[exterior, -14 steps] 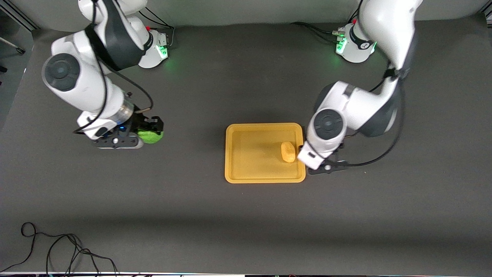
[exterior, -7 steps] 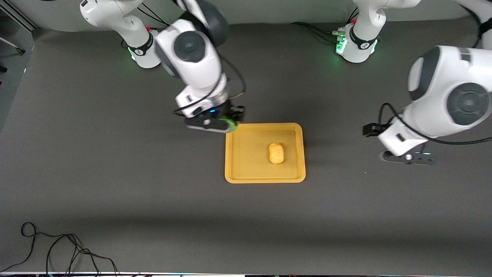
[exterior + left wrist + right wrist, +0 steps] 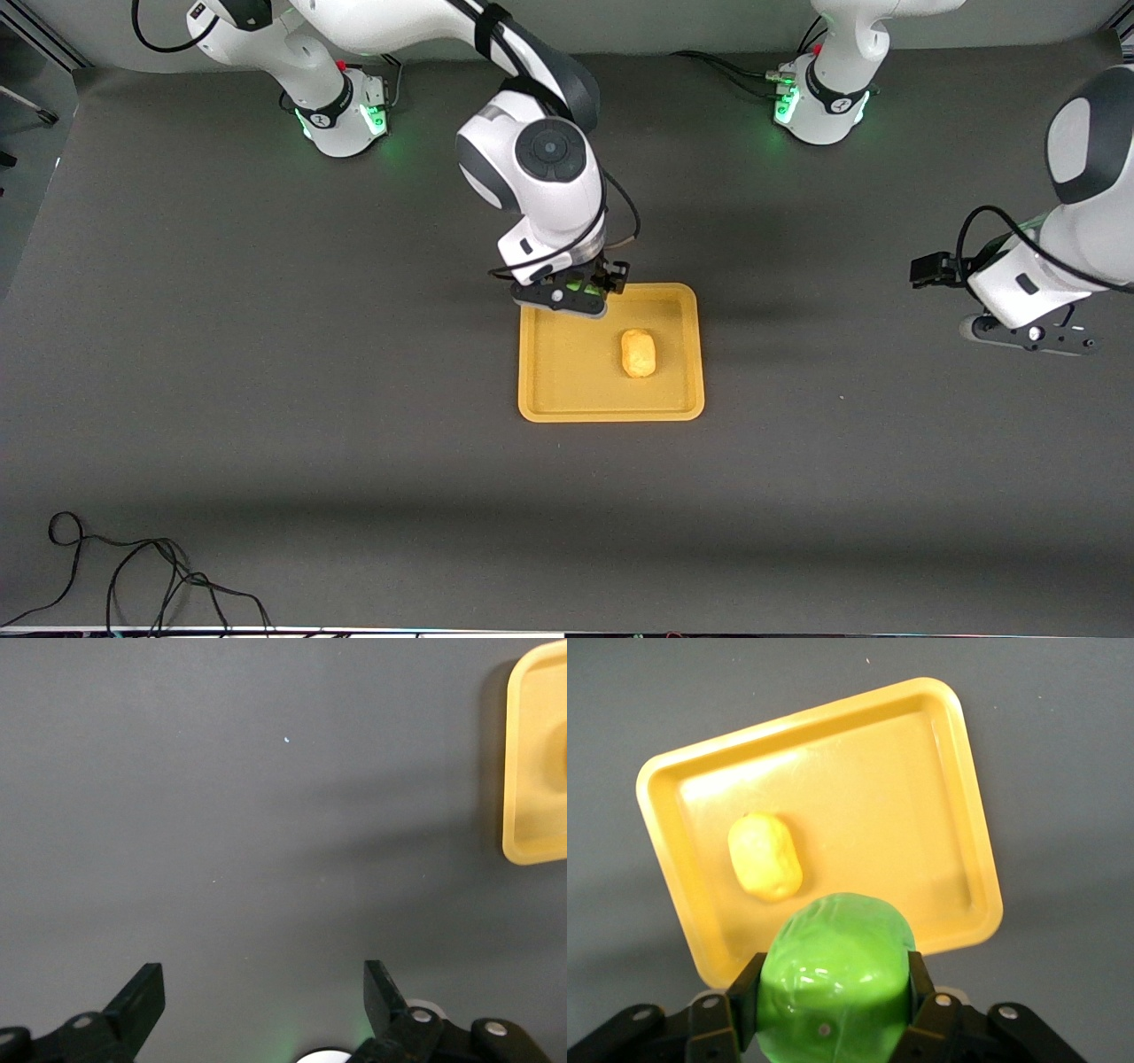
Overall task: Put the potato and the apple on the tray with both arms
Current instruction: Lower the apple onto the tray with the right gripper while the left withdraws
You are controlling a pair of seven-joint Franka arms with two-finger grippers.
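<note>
In the right wrist view the bright green apple fills my right gripper, which is shut on it. Seen from the front, that gripper hangs over the rim of the mustard-yellow tray at the corner farthest from the camera, toward the right arm's end, and only a sliver of apple shows. The yellow-tan potato lies free on the tray, and shows as the potato below the apple. My left gripper hangs open and empty over bare table at the left arm's end. Its wrist view shows the gripper and a tray edge.
A dark grey mat covers the table. A loose black cable lies at the corner nearest the camera, at the right arm's end. Both arm bases stand along the table's edge farthest from the camera.
My right arm has carried the apple from its end of the table to the tray's rim. My left arm has drawn away from the tray toward its own end, leaving the potato there.
</note>
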